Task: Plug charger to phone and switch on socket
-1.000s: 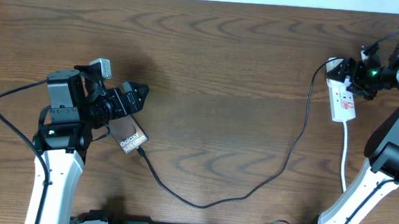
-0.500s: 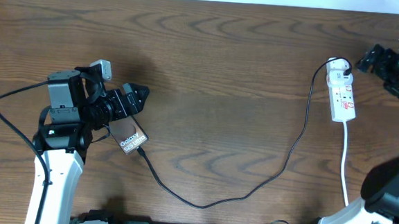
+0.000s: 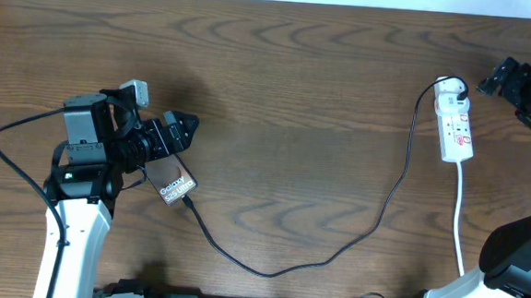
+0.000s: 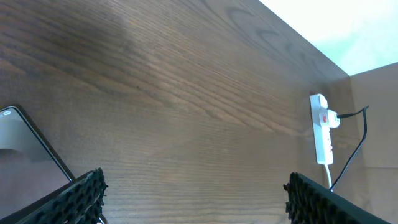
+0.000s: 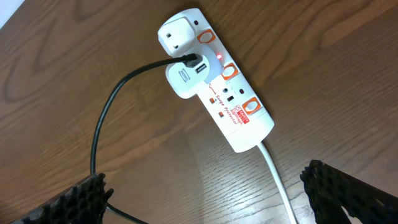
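Charger (image 3: 267,273) in phone (image 3: 175,184), lower left; socket (image 3: 455,131) lamp (image 5: 219,57) red, upper rt, switch step looks done; L gripper (image 4: 196,190), R gripper (image 5: 205,180) splayed, empty; next: retreat.

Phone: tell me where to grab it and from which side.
Pinch the phone across its two long edges, near mid-length, coming straight down from above. It lies flat and slanted on the table, too thin for a side approach. The charger leaves its lower short end, so stay off that end.
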{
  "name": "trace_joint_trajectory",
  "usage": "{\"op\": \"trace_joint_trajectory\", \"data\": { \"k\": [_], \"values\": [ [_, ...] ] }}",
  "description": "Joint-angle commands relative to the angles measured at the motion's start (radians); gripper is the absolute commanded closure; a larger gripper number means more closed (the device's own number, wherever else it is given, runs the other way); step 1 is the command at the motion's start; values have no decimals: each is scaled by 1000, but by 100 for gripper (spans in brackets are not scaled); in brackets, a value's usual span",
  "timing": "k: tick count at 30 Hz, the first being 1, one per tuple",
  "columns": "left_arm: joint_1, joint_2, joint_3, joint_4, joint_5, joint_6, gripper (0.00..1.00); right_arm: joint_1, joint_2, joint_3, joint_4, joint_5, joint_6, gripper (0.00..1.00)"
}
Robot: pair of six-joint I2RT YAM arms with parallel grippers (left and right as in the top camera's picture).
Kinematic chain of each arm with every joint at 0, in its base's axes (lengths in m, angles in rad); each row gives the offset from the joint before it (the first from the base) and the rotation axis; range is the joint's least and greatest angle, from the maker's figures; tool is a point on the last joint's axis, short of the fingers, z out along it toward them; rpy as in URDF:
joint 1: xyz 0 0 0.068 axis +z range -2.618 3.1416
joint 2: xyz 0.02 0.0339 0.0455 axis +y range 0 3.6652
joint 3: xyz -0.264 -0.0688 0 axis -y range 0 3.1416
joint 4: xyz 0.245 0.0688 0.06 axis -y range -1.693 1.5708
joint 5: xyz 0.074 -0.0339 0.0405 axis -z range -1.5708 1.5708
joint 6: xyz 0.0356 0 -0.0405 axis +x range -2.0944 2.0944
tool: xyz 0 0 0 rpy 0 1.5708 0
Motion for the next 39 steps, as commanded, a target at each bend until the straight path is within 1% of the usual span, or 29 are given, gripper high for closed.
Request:
{"op": "trace_joint_trajectory", "data": {
  "k": [1,8,10,12,14,17,19,21,24,28,29,31,34,37,39],
  "values": [
    [-4,5,2,-2,-9,8,9,2,4,3,-2,11,14,1],
    [-4,5,2,-3,-9,8,10,2,4,3,-2,11,14,1],
    [-4,0,2,-11,-41,16,10,2,4,3,-2,11,14,1],
    [-10,-13,2,-35,-87,17,10,2,4,3,-2,11,14,1],
    [-31,-29,-5,-62,-183,16,10,2,4,3,-2,11,14,1],
    [-78,-68,-45,-36,-341,16,10,2,4,3,-2,11,14,1],
    [-120,-127,-101,18,-463,16,10,2,4,3,-2,11,14,1],
    [-160,-198,-166,92,-554,16,10,2,4,3,-2,11,14,1],
    [-200,-323,-284,232,-637,17,10,2,4,3,-2,11,14,1],
    [-207,-512,-455,452,-653,18,9,2,4,3,-2,11,14,1],
    [-207,-571,-509,527,-653,18,9,2,4,3,-2,11,14,1],
    [-207,-663,-591,636,-653,36,10,2,4,3,-2,11,14,1],
    [-207,-786,-700,747,-653,54,10,2,4,3,-2,11,14,1],
    [-204,-905,-798,800,-654,83,10,2,4,3,-2,11,14,1],
    [-192,-969,-809,730,-656,90,10,2,4,3,-2,11,14,1]
  ]
}}
